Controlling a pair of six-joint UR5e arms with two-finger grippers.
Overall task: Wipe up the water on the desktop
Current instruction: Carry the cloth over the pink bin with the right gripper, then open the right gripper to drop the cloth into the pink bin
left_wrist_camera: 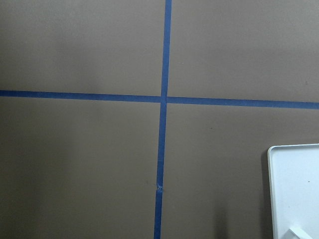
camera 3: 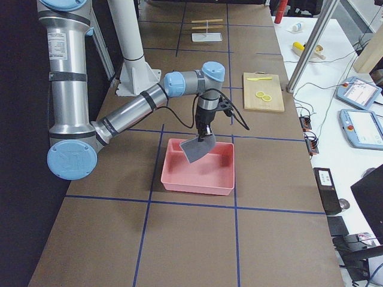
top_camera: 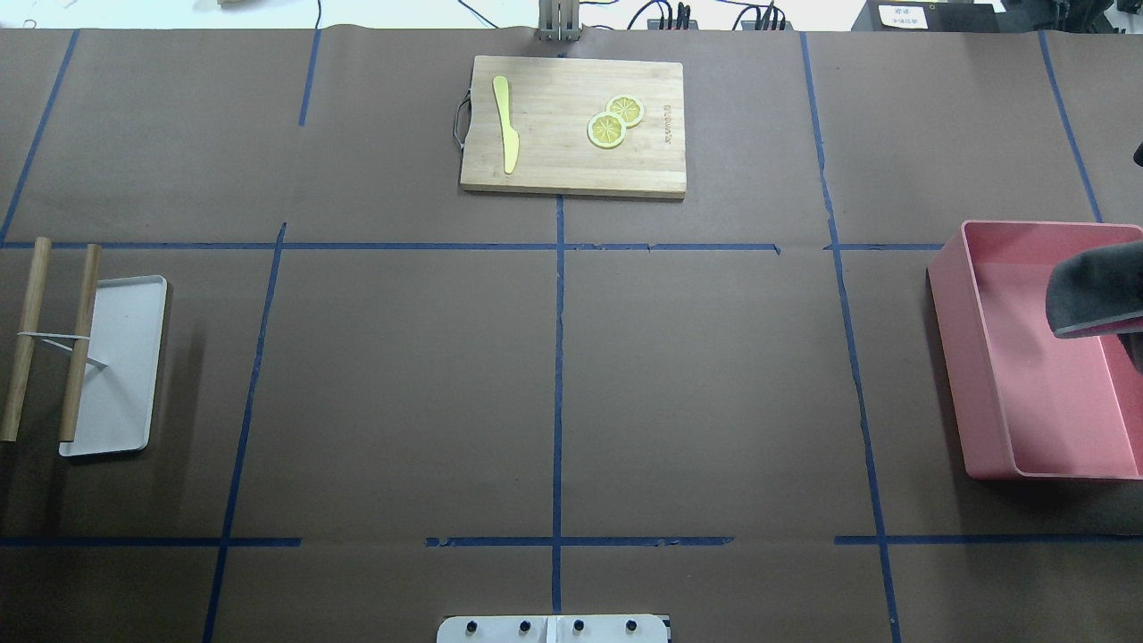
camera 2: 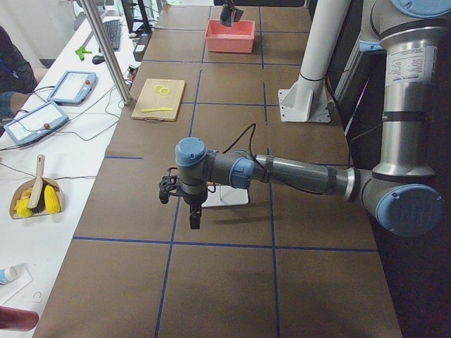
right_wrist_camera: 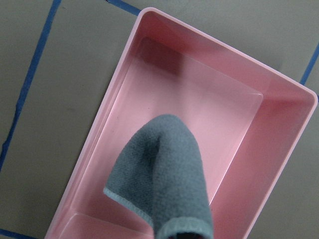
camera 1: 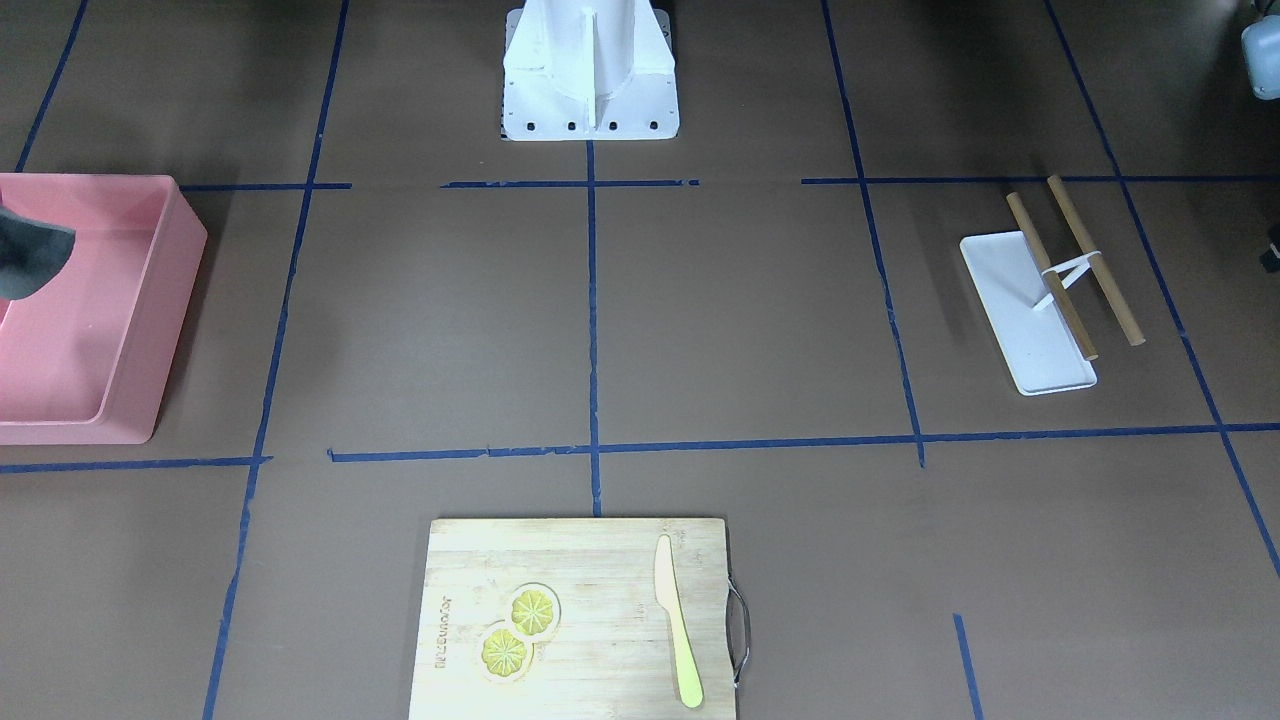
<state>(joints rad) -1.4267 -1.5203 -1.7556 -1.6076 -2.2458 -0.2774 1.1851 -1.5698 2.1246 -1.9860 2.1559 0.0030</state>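
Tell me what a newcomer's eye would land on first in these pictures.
The pink bin at the robot's right end of the desktop, with a grey cloth dangling over it, stands out most. Next comes the bamboo cutting board at the far edge, carrying two lemon slices and a yellow knife.

A pink bin (top_camera: 951, 357) sits under the right hand (camera 3: 203, 139); well apart, a cutting board (top_camera: 554, 161) bears a knife (top_camera: 506, 125) and two lemon slices (top_camera: 607, 130). A white tray (top_camera: 129, 393) lies near the left hand (camera 2: 195, 220).
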